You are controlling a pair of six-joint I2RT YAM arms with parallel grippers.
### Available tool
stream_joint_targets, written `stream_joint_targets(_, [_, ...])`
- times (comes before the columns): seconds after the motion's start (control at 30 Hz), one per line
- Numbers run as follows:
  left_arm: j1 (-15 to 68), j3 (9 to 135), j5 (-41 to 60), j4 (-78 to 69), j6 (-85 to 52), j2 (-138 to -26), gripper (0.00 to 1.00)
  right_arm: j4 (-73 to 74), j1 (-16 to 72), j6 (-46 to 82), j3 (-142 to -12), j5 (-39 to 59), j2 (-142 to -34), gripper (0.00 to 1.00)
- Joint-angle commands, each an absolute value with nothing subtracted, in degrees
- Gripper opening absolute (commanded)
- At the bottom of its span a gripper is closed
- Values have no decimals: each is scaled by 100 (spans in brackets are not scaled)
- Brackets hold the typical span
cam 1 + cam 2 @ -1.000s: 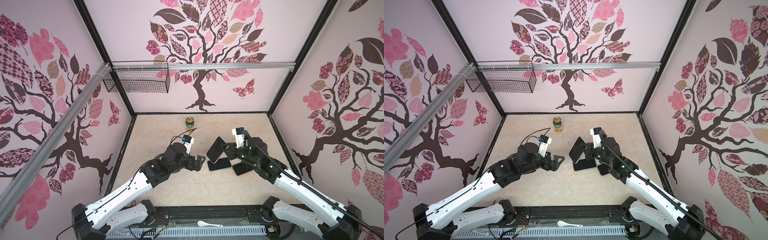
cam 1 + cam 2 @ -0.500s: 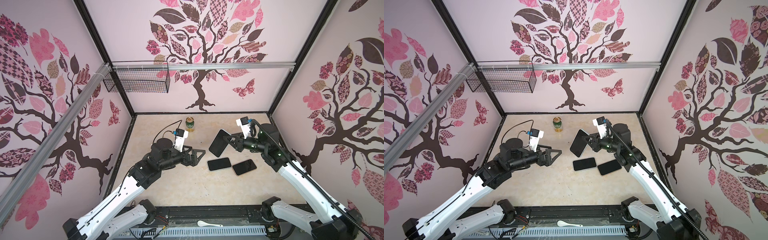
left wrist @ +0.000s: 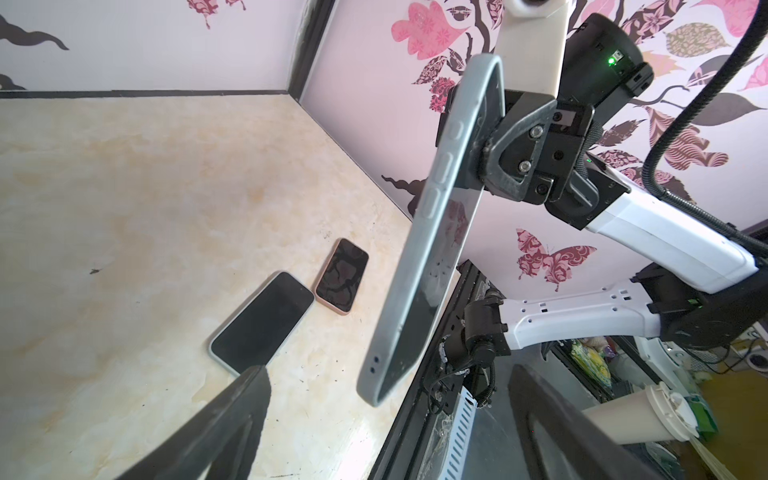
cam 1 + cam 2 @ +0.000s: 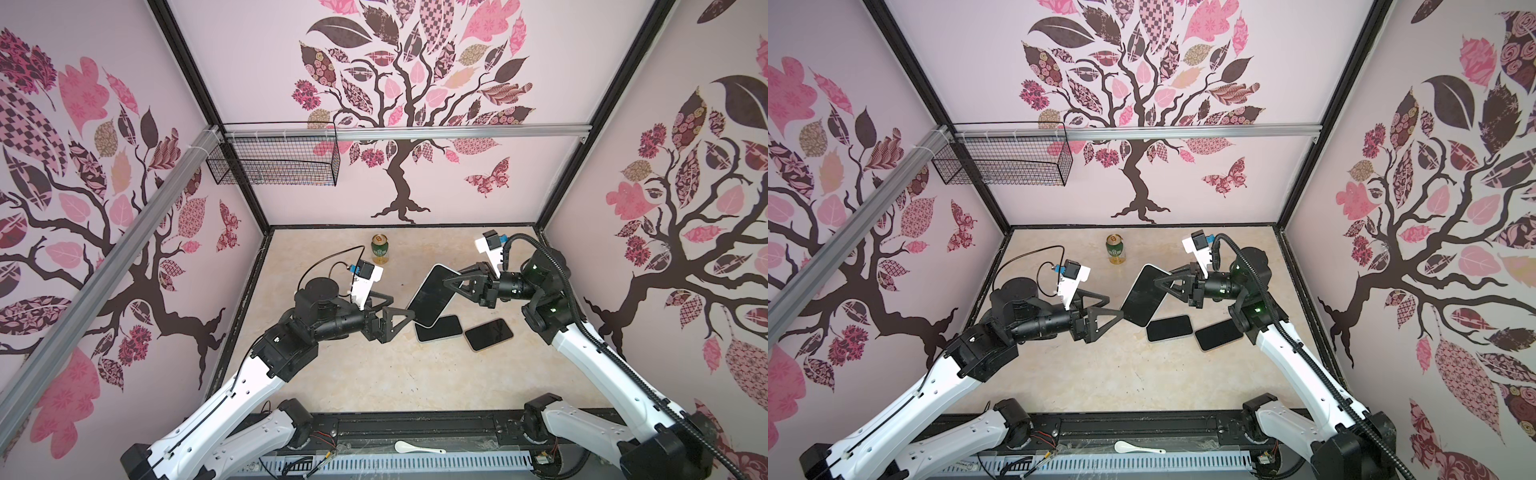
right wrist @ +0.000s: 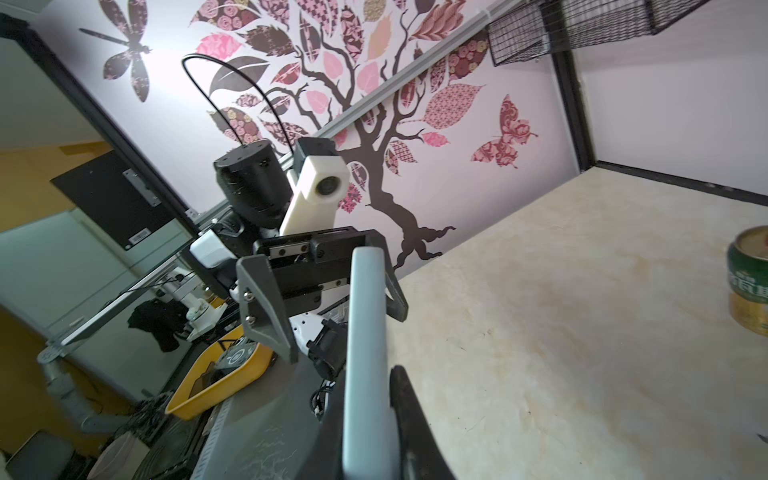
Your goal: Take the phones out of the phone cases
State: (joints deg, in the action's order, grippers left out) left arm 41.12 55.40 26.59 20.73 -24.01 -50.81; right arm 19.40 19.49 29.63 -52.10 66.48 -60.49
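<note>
A phone in a grey phone case (image 4: 432, 297) (image 4: 1144, 295) hangs tilted above the table, dark screen up. My right gripper (image 4: 451, 277) (image 4: 1163, 277) is shut on its upper end, one finger on the screen and one on the back. The right wrist view shows the case's grey edge (image 5: 365, 353) pinched between my right gripper (image 5: 365, 415) fingers. My left gripper (image 4: 402, 308) (image 4: 1115, 306) (image 3: 388, 374) is open, its fingers standing on either side of the case's lower end (image 3: 432, 232); I cannot tell whether they touch it.
Two more phones lie flat under the raised one: a light-cased phone (image 4: 439, 328) (image 3: 264, 322) and a pink-cased phone (image 4: 488, 334) (image 3: 343, 274). A green can (image 4: 380, 248) (image 5: 750, 282) stands at the back. A wire basket (image 4: 274, 162) hangs on the back-left wall.
My right gripper has lifted the cased phone up and away from the two phones on the table. My left gripper has swung in to the phone's lower end.
</note>
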Motion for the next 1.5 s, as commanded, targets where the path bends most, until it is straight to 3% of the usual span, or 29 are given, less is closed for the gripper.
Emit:
stream_joint_targets(0.0, [4092, 5601, 3382, 1895, -2210, -5127, 84, 2859, 1951, 3441, -5393, 7250, -5986, 0])
stream_joint_targets(0.13, [4179, 5642, 3998, 1597, -2274, -5246, 75, 3480, 1988, 4000, -5311, 7286, -6029, 0])
stream_joint_targets(0.47, [4637, 5449, 3876, 910, -2573, -5337, 51, 4912, 2388, 5251, -4815, 6643, -5934, 0])
stream_joint_targets(0.97, [4637, 5270, 3841, 574, -2859, -5078, 34, 6807, 2421, 6575, -4324, 5871, -5842, 0])
stream_joint_targets(1.47, [4635, 5249, 3806, 497, -2882, -5081, 11, 6649, 2505, 6373, -4249, 5750, -5748, 0])
